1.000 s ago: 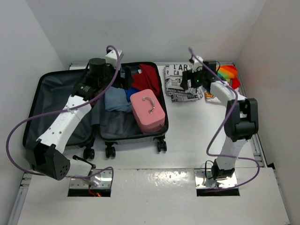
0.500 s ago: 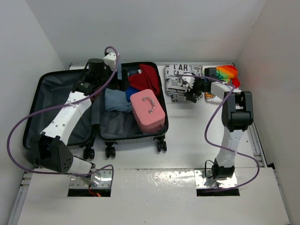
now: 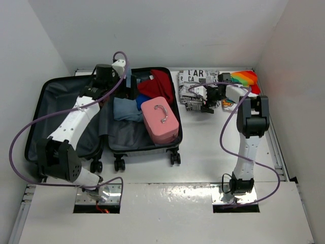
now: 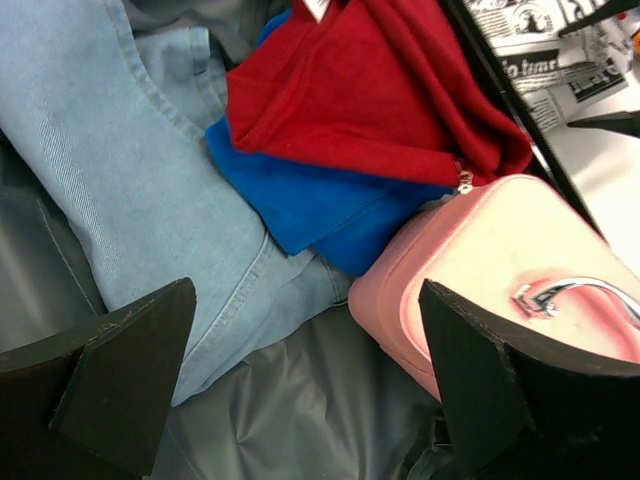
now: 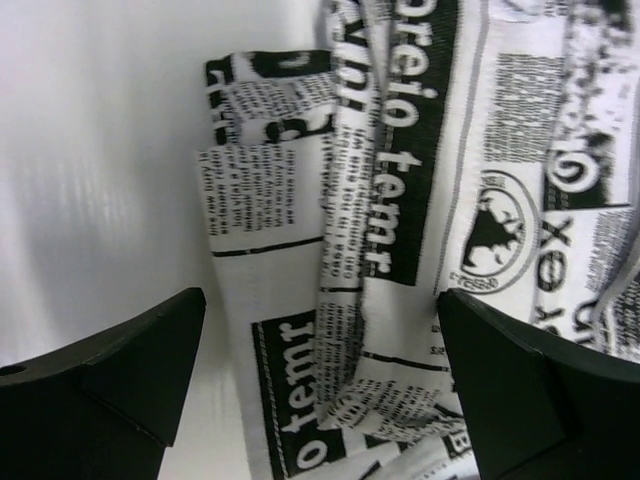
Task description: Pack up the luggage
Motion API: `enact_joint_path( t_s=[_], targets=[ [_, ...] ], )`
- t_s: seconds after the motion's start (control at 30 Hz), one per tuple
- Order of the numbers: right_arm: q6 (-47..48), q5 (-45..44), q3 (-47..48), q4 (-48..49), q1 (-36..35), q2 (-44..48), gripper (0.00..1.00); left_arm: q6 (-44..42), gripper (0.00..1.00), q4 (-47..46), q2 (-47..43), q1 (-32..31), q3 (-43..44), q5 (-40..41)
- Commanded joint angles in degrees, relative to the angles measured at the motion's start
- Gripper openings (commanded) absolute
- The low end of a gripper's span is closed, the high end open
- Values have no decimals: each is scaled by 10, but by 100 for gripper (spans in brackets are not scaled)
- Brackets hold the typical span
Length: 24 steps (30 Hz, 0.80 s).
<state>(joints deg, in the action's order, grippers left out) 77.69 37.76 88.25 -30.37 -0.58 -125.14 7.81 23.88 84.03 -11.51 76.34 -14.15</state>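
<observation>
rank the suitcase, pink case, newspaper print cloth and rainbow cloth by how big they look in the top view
1. suitcase, lying open, by far the largest.
2-3. newspaper print cloth and pink case look about alike; too close to rank.
4. rainbow cloth, smallest, though partly hidden.

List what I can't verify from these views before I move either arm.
- Top view: the rainbow item is partly behind the right arm and too small to identify.
- Right wrist view: the newspaper-print cloth is cut off by the frame edges. Whether the right end effector touches it is unclear.
- Top and left wrist views: the luggage floor is partly covered by the pink case and clothes.
</observation>
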Motion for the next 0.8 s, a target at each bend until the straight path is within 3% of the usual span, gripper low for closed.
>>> enact_joint_path(
  t_s=[0.0,0.13,0.3,0.43,0.47,0.53,0.57,0.7,0.77],
  targets=[
    [39,25,20,-36,-7,-9,100,5,100,-5,9,13,13,-12],
    [12,-9,65,-27,-13,-50,100,5,100,1,28,13,18,-18],
    [4,-43,144,-80,-23,-103,96,5,100,1,39,18,24,-23],
    [16,-60,205,-136,-32,-138,62,5,100,1,45,24,30,-23],
    [18,-61,207,-144,-36,-139,49,5,100,1,45,24,30,-23],
    [20,-64,192,-151,-41,-129,37,5,100,6,45,24,30,-23],
    [19,-61,185,-156,-45,-124,24,5,100,6,45,29,30,-23],
    [6,-40,94,-180,-57,-57,3,5,100,12,39,29,30,-23],
    [-30,-9,69,-193,-64,-13,0,5,100,12,27,34,30,-23]
  ],
)
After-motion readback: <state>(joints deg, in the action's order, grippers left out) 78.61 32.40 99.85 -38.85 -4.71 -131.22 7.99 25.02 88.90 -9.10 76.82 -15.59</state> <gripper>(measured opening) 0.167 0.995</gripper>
